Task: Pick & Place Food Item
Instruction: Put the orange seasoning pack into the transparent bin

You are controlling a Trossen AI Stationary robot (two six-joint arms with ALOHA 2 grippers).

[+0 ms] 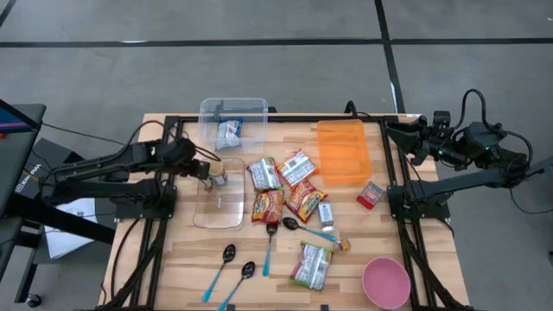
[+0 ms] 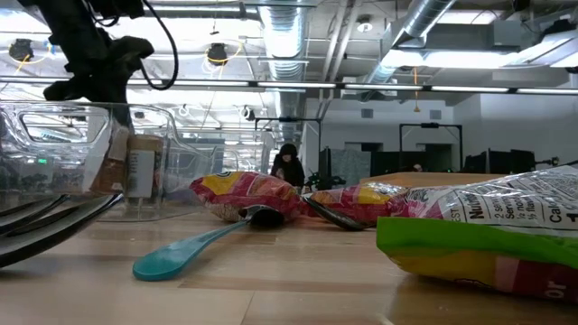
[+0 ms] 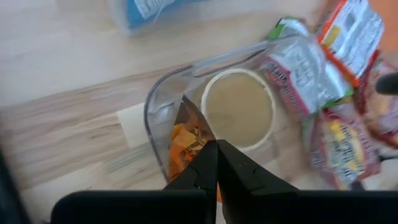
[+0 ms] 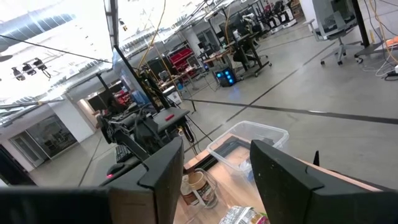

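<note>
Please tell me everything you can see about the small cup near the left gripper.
The cup is small and round, with a pale beige lid and a printed label on its side. It stands upright in the clear container, which sits on the wooden table. The left gripper, jaws shut, hangs beside it, pinching an orange wrapper.

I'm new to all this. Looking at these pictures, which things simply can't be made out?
- Left gripper: shut on an orange snack packet; its printing is blurred in the left wrist view, tiny in the high view.
- Clear plastic container: whether the packet touches it, the fingers hide.
- Green-edged silver packet: cut off by the low view's edge.
- Right gripper: open, empty, raised beside the table.
</note>
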